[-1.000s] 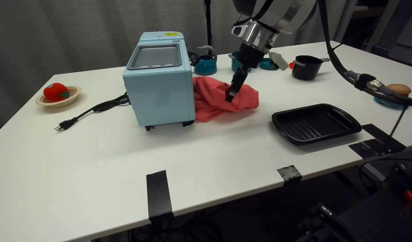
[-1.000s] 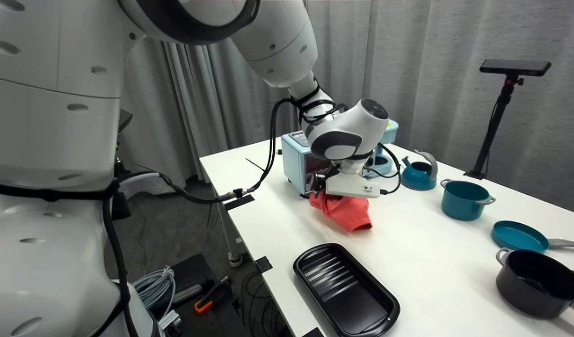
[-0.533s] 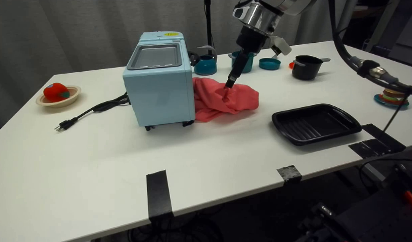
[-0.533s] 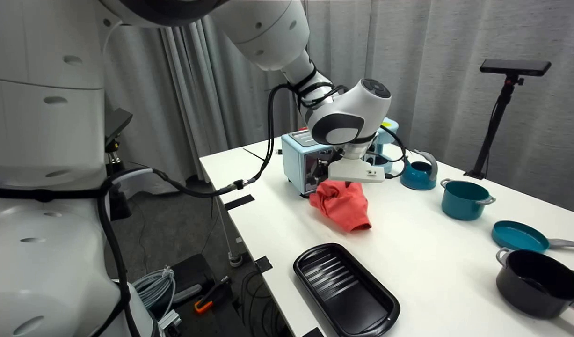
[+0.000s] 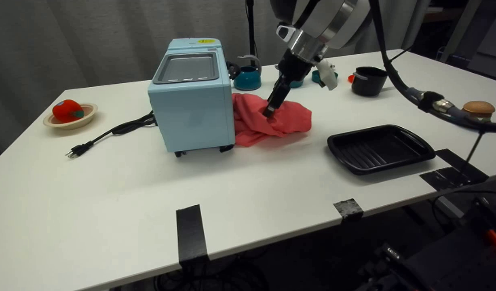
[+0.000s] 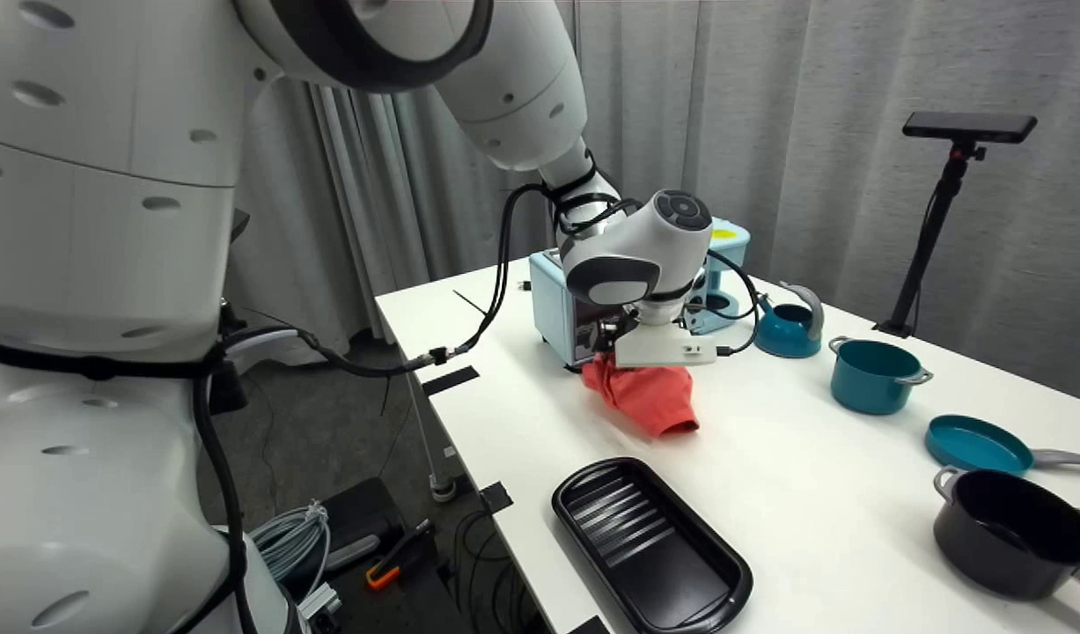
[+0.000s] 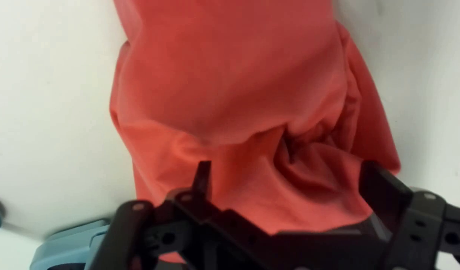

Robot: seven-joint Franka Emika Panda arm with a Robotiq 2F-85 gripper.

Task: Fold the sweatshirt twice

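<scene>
Fingers [image 7: 383, 193] spread well apart over a rumpled red sweatshirt [image 7: 230, 93], in the wrist view, with nothing clamped between them. One layer of the fabric bulges over the rest, its edge curving just ahead of the gripper [image 7: 286, 167], near a deep pucker.

In an exterior view, the sweatshirt lies bunched on the white table [image 5: 122, 194] beside a blue oven [image 5: 193, 115], which hides one end of it. The gripper slants down to the middle of the heap; whether the tips touch the cloth or hang just over it is hard to tell.

In an exterior view, a white box [image 6: 663, 348] screens most of the gripper; the sweatshirt shows below, a black tray [image 6: 654, 546] well apart from it.

The step in hand appears to be lining up a grip for a fold, first or second unclear. The next move likely calls for lowering the fingers astride a loose edge, closing on it, then lifting it across the rest.
</scene>
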